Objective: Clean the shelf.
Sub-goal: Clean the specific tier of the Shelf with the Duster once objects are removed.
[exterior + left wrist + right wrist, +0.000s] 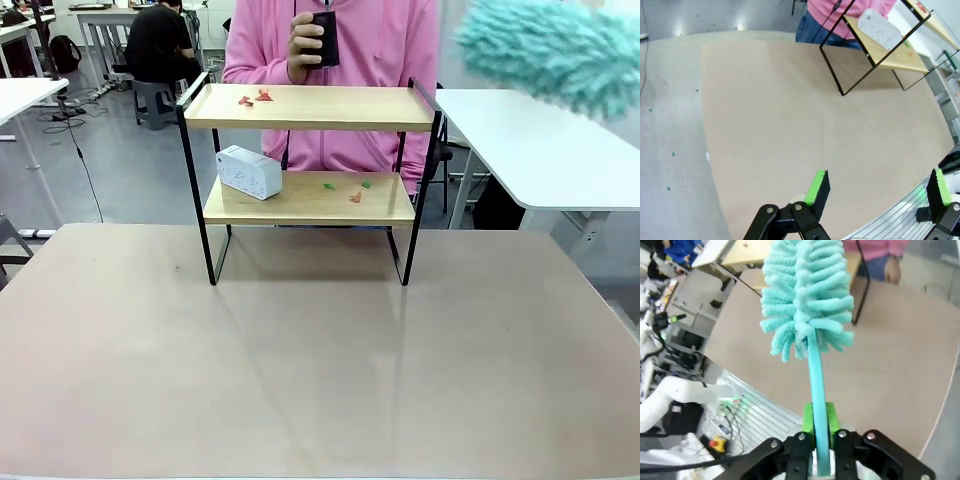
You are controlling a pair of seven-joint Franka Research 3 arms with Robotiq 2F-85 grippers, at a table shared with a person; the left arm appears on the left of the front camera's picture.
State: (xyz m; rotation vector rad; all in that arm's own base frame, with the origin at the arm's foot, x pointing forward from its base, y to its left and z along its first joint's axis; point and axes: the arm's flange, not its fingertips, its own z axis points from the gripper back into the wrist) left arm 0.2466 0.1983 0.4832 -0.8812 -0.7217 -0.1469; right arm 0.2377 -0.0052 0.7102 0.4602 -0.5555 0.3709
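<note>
1. While our right pincer is pressed together on the handle of the teal duster, no cleaning shows yet. The fluffy head hangs in the air ahead of that pincer, and the shelf stands beyond it on the counter, apart from the duster.
2. Our left pincer is spread wide and pinches nothing. The shelf stands well ahead of it, across bare counter.
3. We judge the task barely begun: both boards carry litter, so both are left to sweep.
4. On the top board we see a few red scraps toward one end.
5. On the lower board we see a white box, perhaps a power strip, at one end, with green and orange scraps farther along. The box may need working around.
6. Farther from both pincers than the shelf, a person's hand holds a dark cup above the top board. We cannot tell what is in it.
</note>
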